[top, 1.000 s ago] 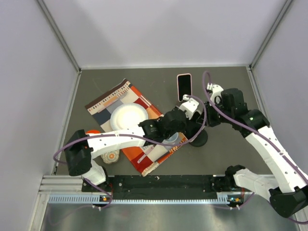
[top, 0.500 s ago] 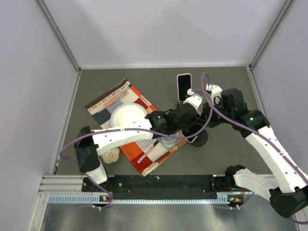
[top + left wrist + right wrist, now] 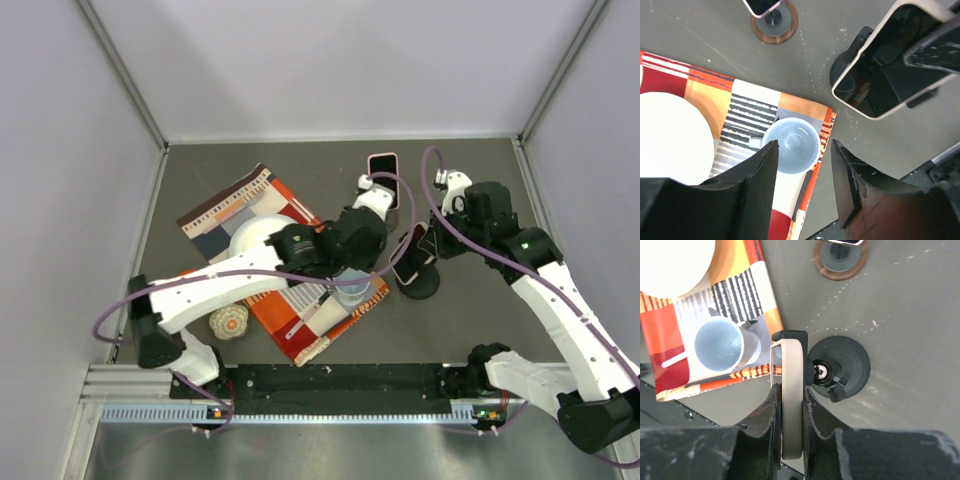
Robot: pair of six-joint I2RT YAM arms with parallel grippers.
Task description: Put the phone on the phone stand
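Right hand (image 3: 791, 400) clenched on the pale-cased slim phone (image 3: 791, 357), I hold it at the round black phone stand (image 3: 850, 357); releasing it unseated could topple it.

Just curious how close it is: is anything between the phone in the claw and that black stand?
Nothing visible does. The phone, pinched in the right gripper, has its end at the cradle of the black stand. The blue cup sits aside on the cloth.

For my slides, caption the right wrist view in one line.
Right gripper, jaws shut on the phone, holds its far end at the phone stand, beside a blue mug on patterned cloth.
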